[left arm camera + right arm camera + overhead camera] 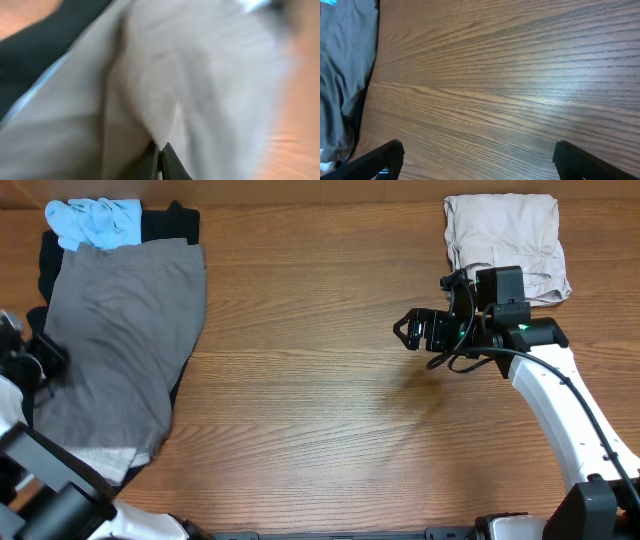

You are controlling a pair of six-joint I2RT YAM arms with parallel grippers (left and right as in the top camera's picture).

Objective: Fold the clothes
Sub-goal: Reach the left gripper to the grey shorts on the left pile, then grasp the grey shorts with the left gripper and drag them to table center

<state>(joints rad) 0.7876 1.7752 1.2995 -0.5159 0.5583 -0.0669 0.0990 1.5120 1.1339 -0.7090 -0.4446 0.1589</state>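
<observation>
Wood table (pixel 300 440), grey shorts (pixel 120 340) pinched in left claw (pixel 160 152)

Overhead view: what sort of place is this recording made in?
Probably a robot lab bench set up for laundry folding: a wood-grain table, a white robot arm over it, and clothes, mid-grey woven shorts in a pile and a folded beige cloth.

Soft, even light falls from above on the wooden table (pixel 320 430), with faint shadows and a mild sheen. The overhead and right wrist views are sharp. The left wrist view is badly blurred, its grey cloth (pixel 200 75) smeared pale.
</observation>
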